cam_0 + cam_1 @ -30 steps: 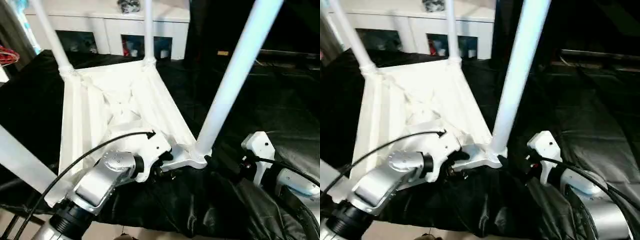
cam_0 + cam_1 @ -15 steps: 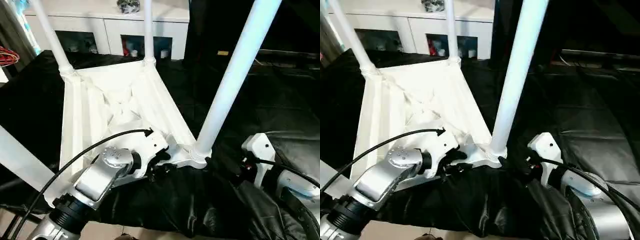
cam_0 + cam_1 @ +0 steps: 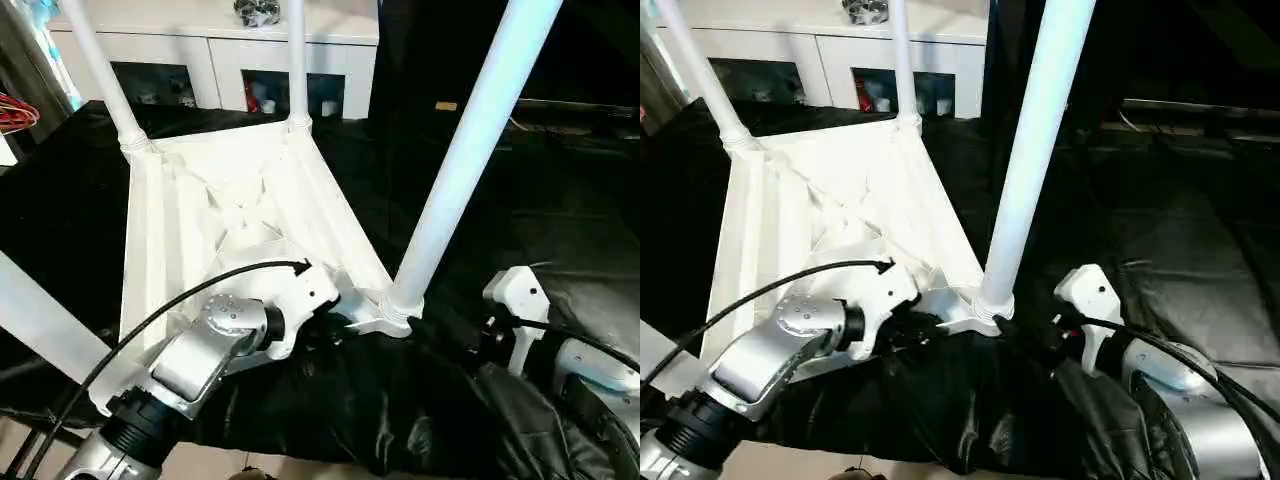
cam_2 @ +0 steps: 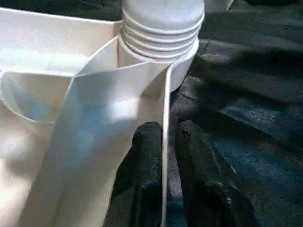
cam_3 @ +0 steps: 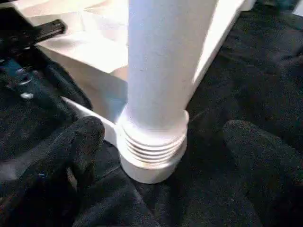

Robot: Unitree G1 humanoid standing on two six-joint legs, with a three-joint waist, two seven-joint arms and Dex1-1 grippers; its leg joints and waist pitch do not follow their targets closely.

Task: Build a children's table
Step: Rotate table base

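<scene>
**Left tool straddles the table's rim beside the near-right leg**

The small all-white plastic children's table [image 3: 235, 215] lies upside down on a desk covered with black cloth [image 3: 560, 210], its ribbed underside facing up and its long tapered round legs standing upward from the corner sockets. Two legs rise at the far corners, one thick leg [image 3: 465, 150] rises at the near-right corner, and a fourth crosses the near-left edge of the head view.

The left tool [image 4: 163, 156] sits at the near edge of the tabletop, just left of the near-right socket. Its two black fingers [image 4: 147, 146] stand close together with the thin white rim of the tabletop between them, one finger inside the rim and one outside, not yet closed on it.

The right tool [image 5: 158, 156] is at the near right, low against the black cloth, with its fingers spread wide on either side of the base of the near-right leg, where the ridged collar meets the socket. Neither finger touches the leg.

A white cabinet with glass doors [image 3: 215, 60] stands beyond the far end of the desk.
</scene>
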